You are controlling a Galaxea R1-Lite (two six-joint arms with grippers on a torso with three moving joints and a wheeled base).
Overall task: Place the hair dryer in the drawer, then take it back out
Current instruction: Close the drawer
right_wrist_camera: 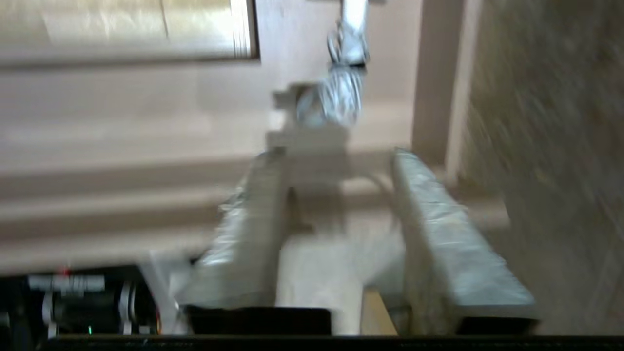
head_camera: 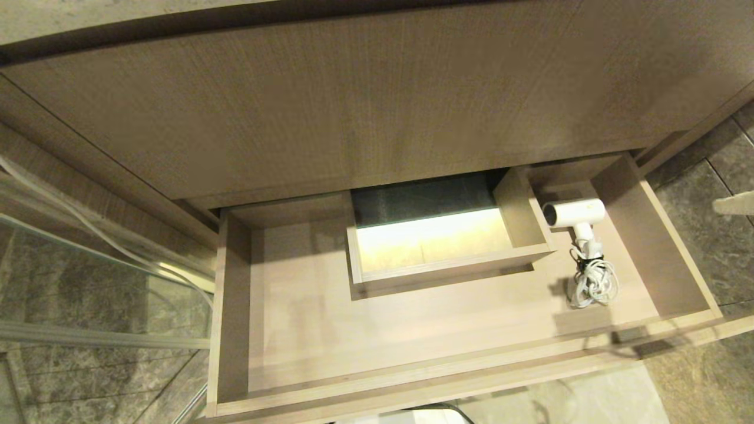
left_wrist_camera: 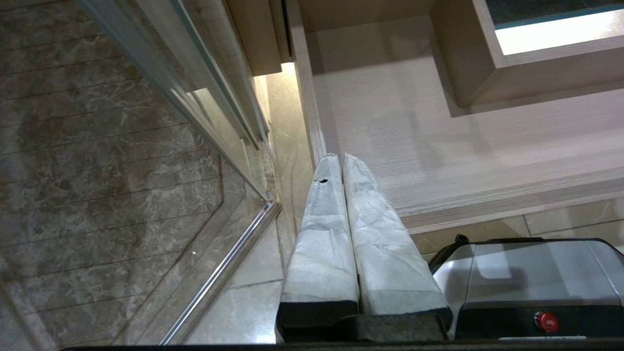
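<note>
Dryer lying inside open drawer by its right wall, right gripper spread empty outside drawer front, left gripper pressed together

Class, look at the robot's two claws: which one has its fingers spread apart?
The right claw: a clear gap separates its wrapped fingers, nothing between them. The left claw has its fingers pressed together beside the drawer.

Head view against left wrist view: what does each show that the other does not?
Only the head view shows the hair dryer with its coiled cord, lying in the drawer right of the boxed cut-out. Only the left wrist view shows the left gripper, fingers together, parked outside the drawer's front corner. Both show the open drawer, cut-out and stone floor.
</note>
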